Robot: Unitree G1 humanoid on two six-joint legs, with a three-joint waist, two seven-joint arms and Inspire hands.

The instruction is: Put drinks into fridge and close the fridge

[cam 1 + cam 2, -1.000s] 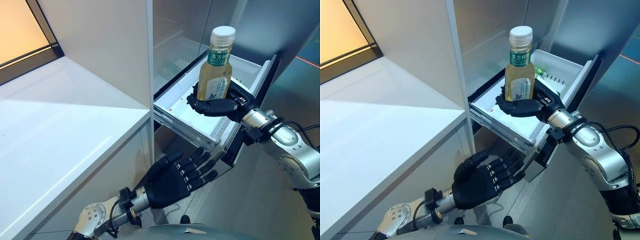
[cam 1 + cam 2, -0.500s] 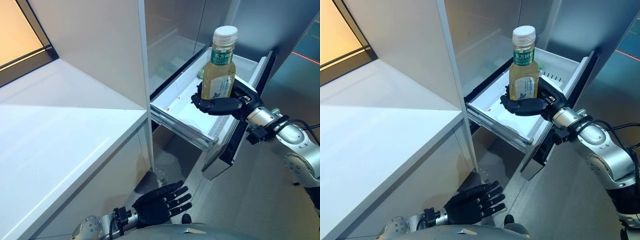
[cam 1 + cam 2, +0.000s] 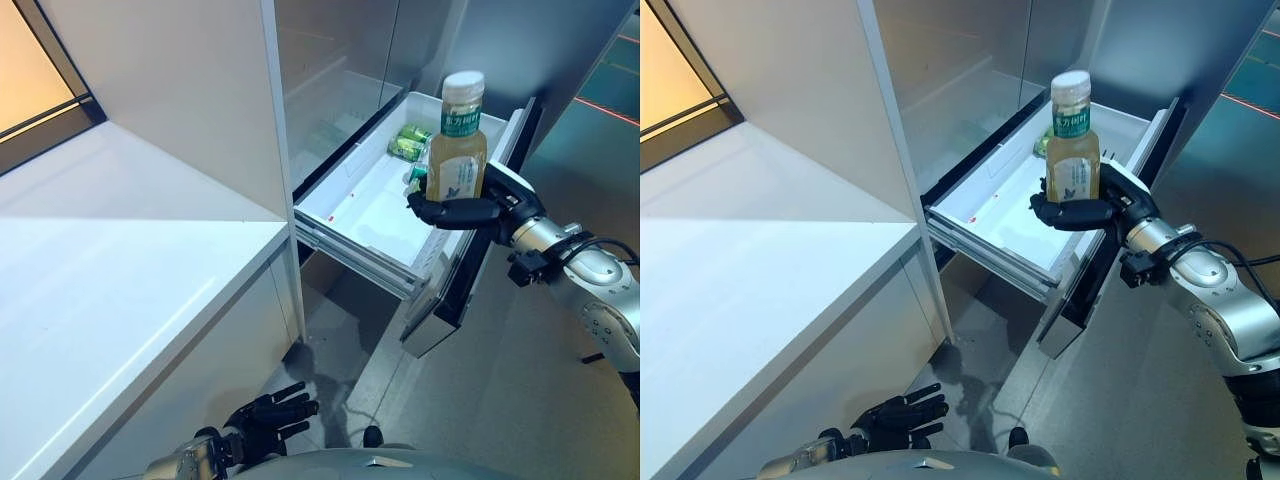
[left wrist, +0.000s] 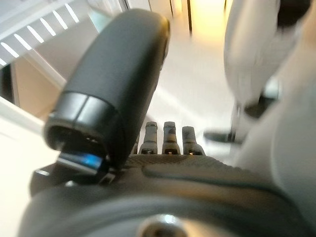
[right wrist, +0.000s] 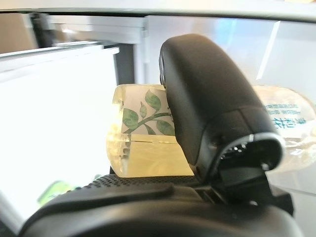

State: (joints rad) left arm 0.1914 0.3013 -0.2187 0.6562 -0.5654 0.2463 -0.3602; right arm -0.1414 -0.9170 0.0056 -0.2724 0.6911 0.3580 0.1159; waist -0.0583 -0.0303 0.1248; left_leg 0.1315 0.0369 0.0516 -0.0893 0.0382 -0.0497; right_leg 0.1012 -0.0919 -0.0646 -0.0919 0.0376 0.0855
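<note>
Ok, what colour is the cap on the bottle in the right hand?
White cap on the bottle; clearest in the left eye view.

White tabletop (image 3: pixel 120 270) fills the left side, bare and unevenly lit; a dark-framed window (image 3: pixel 45 95) with warm orange light sits at its far corner; grey floor (image 3: pixel 500 400) lies below, lower right.

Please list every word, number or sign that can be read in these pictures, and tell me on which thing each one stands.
The bottle in the right hand: white characters on a green band, too small to read; blue print on its side, blurred in the right wrist view.
The green cans in the drawer: print too small to read.
No other text shows.
</note>
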